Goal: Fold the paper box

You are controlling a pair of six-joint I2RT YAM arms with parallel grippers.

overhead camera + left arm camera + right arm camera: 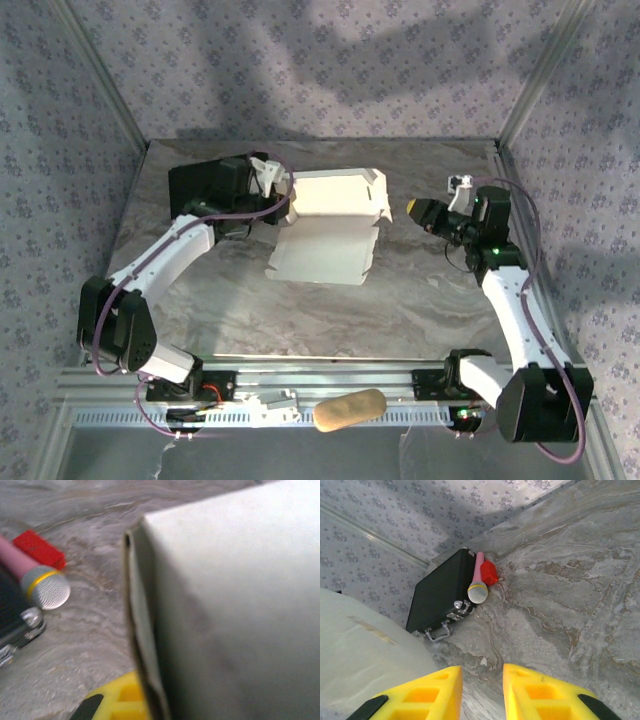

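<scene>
The paper box point(330, 225) is held mid-frame above the desk point(400, 300), half formed, with one big flap unfolded. The left gripper point(272, 185) pinches its left edge. The right gripper point(413, 208) hangs beside it, slightly apart and empty.

The paper box point(235, 610) is caught blurred at the left wrist, cut off by the right and bottom edges, and a yellow finger point(117, 702) is half hidden behind its wall. The black case point(7, 605) is clipped by the left edge.
</scene>
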